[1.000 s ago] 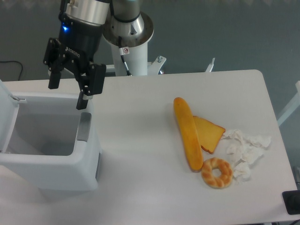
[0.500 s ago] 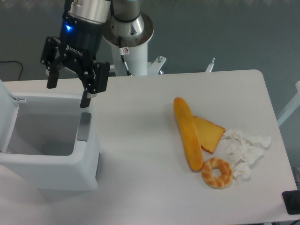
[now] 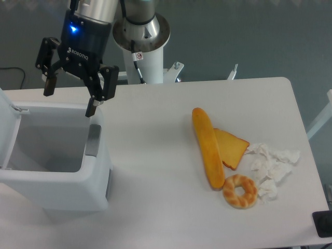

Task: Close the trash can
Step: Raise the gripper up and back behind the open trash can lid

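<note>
So your trash can [image 3: 52, 155] is sitting at the near left corner of the worktop [image 3: 155, 155], wide open, with the white lid [image 3: 8, 124] standing up along its left edge at the frame border, so nothing's been closed yet. The gripper [image 3: 68, 102] is hanging above the far rim of the bin, fingers spread apart and holding nothing; one fingertip sits just over the far right corner of the rim, though I can't tell if it's actually touching. I'd call this the approach stage: you're lined up near the can but nowhere near the lid itself. To my eye the next move needs you to get over to the left, behind or outside that upright lid, and push it rightward so it swings down over the opening. Watch the hinge side, since a push too low on the lid might just shove the whole bin instead of tipping the lid. The baguette [image 3: 207, 148], slice of toast [image 3: 232, 148], bagel [image 3: 240, 191] and crumpled tissue [image 3: 272, 166] are all well off to the right, so they shouldn't get in your way.
</note>
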Available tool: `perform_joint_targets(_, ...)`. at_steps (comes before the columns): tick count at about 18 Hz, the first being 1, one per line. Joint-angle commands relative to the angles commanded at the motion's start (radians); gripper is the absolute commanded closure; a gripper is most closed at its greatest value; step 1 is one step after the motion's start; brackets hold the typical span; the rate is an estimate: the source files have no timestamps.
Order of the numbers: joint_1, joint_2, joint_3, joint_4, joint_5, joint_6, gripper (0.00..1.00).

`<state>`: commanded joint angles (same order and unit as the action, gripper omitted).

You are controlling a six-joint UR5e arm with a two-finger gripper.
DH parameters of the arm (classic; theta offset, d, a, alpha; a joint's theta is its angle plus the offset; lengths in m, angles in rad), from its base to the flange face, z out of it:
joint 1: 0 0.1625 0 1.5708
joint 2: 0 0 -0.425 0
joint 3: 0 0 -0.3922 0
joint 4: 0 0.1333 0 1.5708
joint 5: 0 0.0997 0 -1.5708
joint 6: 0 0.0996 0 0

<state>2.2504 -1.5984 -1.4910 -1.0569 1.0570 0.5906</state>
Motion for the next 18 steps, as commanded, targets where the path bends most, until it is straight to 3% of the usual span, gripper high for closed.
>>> perform_joint_targets(5,0.000,-0.008,0.009,0.002,-0.129,-0.106,0.00)
perform_joint_targets(16,-0.005,0.020,0.018,0.000,-0.138,-0.173,0.00)
perform_joint_targets(18,-0.005,0.026,0.018,0.002,-0.140,-0.236,0.00)
